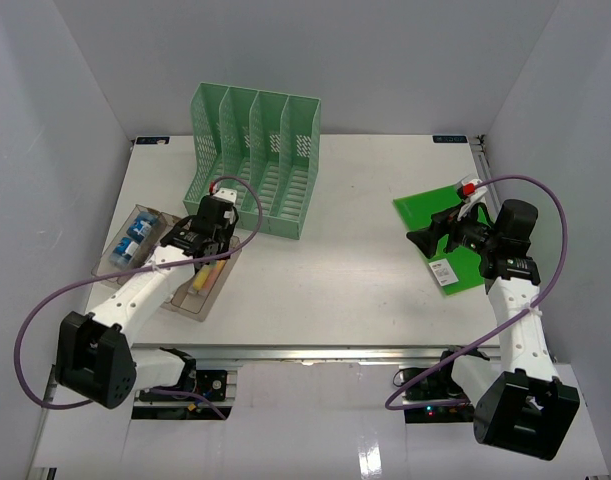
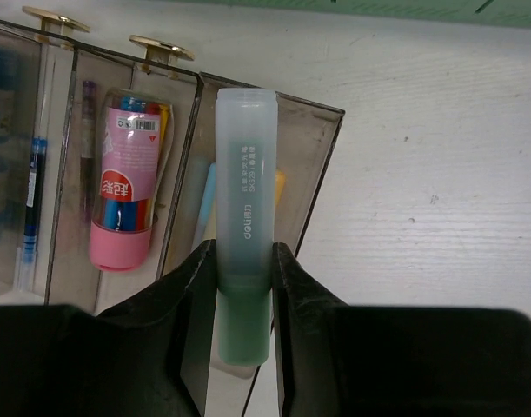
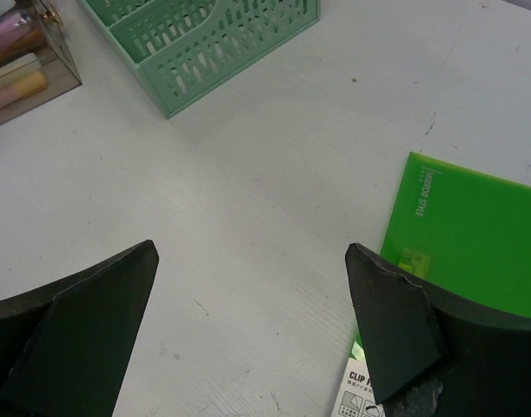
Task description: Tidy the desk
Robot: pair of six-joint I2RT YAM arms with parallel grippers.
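Black fingers [image 2: 187, 295] of our left gripper [image 2: 245, 261] fill the bottom of the left wrist view. They are partly closed and clamped on the green barrel of a translucent green highlighter with a frosted cap [image 2: 245, 174].

The highlighter points straight away from the claw. Its long axis runs nearly parallel to the dividers of the clear smoky plastic tray [image 2: 308, 104] beneath it. We judge it hangs over the tray's outermost compartment, the one on the file-rack side, where a pale blue pen and a yellow pen [image 2: 279, 182] already lie lengthwise. A pink capped tube [image 2: 126, 200] sits in the next compartment. That match of axis to slot is what the coming move turns on: a straight lowering should do, with no twist.

The tray sits at the left of the large flat white desk [image 1: 345, 270], which spreads under everything. Our left arm is plainly the nearer one.

Our right gripper [image 3: 252, 252] is spread wide and holds nothing. It hovers over bare desk beside a flat bright green plastic folder [image 3: 474, 234], well apart from the tray, with the mint-green slotted file rack [image 3: 213, 43] between.
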